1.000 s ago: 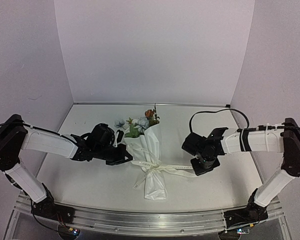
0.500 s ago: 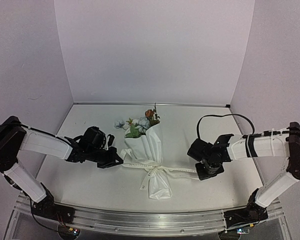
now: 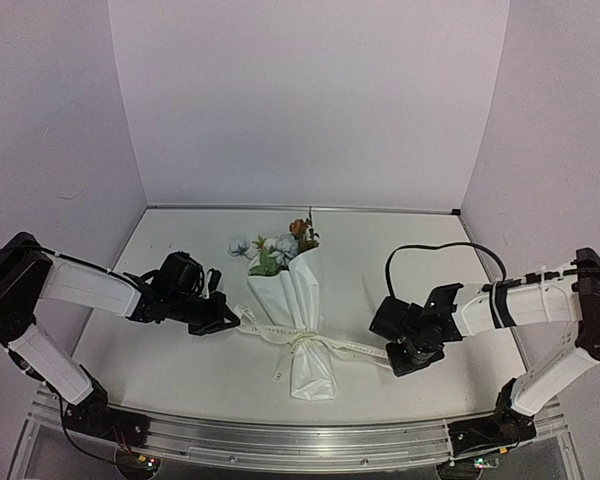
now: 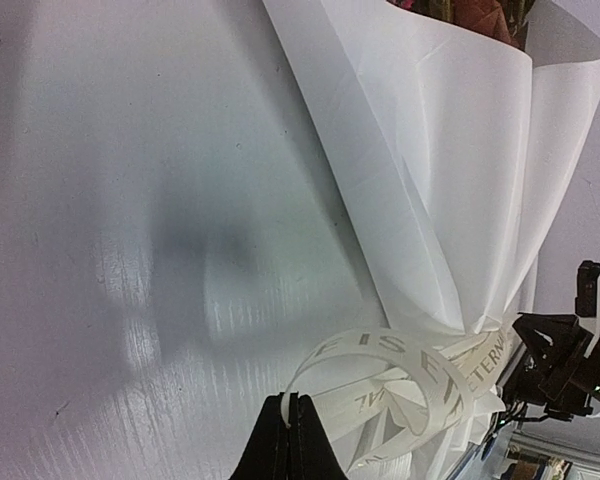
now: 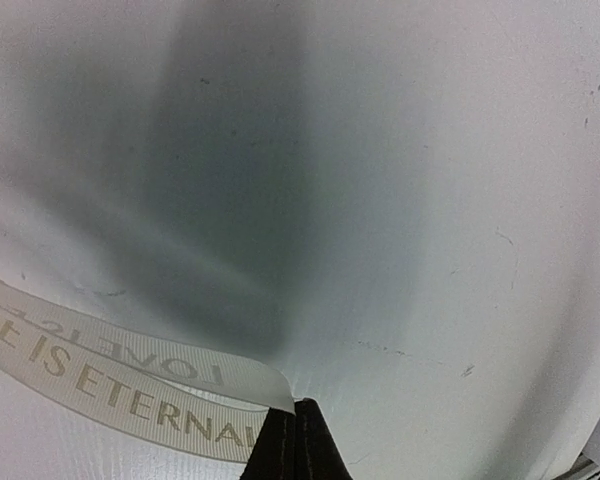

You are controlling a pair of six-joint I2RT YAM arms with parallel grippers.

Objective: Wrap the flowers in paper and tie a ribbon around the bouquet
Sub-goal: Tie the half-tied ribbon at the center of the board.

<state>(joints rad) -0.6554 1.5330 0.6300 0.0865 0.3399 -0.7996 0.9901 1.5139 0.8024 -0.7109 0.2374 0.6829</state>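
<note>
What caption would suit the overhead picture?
The left gripper and right gripper pinch ribbon ends; paper wraps the flowers.

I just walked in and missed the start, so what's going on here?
The small bunch of pale blue and rust-orange artificial flowers lies on the table, already wrapped in the thin white paper sheet. The long cream ribbon with dark lettering is tied around the bundle's narrow waist. The left pincer and the right pincer are each shut on one ribbon end.

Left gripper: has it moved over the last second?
Yes. The left gripper, shut on the ribbon, has pulled leftward toward the left wall.
</note>
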